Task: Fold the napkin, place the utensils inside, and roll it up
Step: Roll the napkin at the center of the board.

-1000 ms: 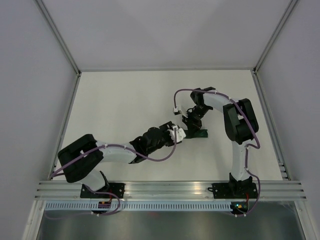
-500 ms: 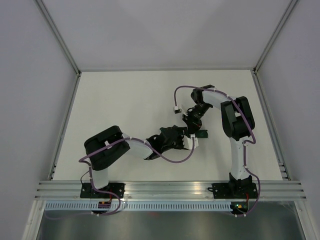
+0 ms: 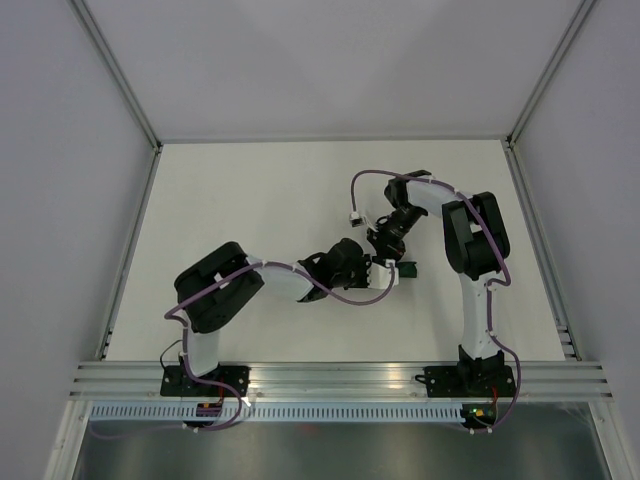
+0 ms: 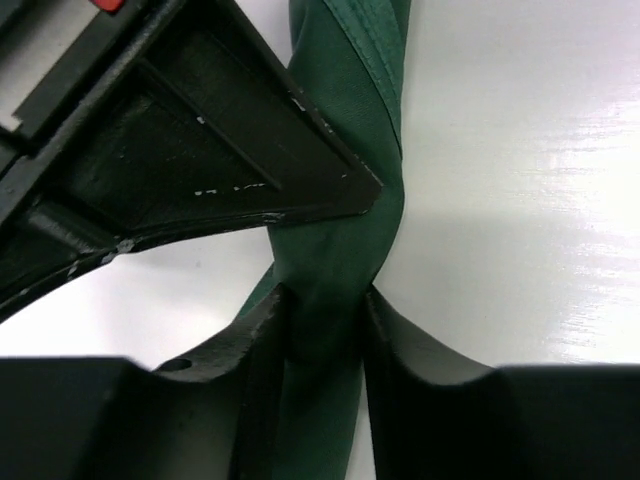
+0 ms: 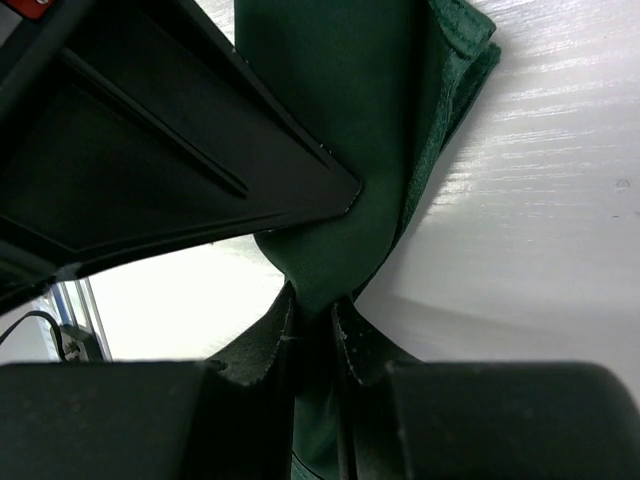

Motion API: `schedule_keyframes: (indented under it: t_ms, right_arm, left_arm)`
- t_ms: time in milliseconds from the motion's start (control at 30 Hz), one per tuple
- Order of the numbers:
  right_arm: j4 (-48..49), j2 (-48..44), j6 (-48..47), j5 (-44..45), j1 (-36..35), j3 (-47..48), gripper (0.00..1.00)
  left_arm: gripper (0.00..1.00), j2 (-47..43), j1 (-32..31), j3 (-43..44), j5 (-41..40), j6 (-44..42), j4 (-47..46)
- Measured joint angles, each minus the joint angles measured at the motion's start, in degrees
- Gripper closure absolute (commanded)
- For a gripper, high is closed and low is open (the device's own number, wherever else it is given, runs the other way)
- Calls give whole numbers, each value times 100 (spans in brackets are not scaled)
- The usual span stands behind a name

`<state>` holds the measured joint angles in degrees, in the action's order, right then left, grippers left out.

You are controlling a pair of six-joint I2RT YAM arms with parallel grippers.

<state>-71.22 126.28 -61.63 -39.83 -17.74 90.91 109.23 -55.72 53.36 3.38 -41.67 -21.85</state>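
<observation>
The dark green napkin (image 3: pixel 405 268) is a narrow roll right of the table's middle, mostly hidden under both grippers in the top view. My left gripper (image 3: pixel 388 272) is shut on the roll (image 4: pixel 345 150), which runs up between its fingertips (image 4: pixel 262 330). My right gripper (image 3: pixel 384 246) is shut on the roll too (image 5: pixel 380 130), pinching it tight between its fingertips (image 5: pixel 275 330). Each wrist view shows the other gripper's dark body at the upper left. The orange-yellow utensils are hidden.
The white table (image 3: pixel 260 200) is ringed by white walls with metal posts. A metal rail (image 3: pixel 340 378) runs along the near edge. A purple cable with a white plug (image 3: pixel 353 215) hangs by the right wrist.
My left arm has swung its elbow inward and its gripper has moved right along the roll. The right gripper has shifted only slightly.
</observation>
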Motion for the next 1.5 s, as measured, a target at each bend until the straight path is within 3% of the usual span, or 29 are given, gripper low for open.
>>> schedule_keyframes:
  t_ms: [133,200,300,467,667,833,1033,1300,1500]
  right_arm:
    - [-13,2,-28,-31,26,0,75]
    - [-20,2,-37,-59,39,-4,60]
    - [-42,-61,-11,-136,63,-74,41]
    - [382,-538,210,-177,96,-575,24]
    - [1467,-1384,1008,-149,369,-1207,16]
    - [2577,-2260,1871,-240,957,-1786,15]
    - [3764,-3399,2450,-367,1766,-2826,13]
    - [4719,-5904,2389,-439,1740,-4765,5]
    - [4887,-6658,1952,-282,1137,-5268,5]
  left_arm:
    - [83,66,26,299,181,0,538]
    - [87,72,39,413,232,0,756]
    - [89,79,68,531,330,13,984]
    - [91,79,131,649,566,160,1237]
    - [92,74,205,721,859,411,1392]
    - [92,59,321,820,1198,675,1648]
    - [91,157,608,1335,1838,1071,2608]
    - [91,881,1091,2579,3154,1567,4050]
    - [91,1381,1261,3215,3958,1840,4767]
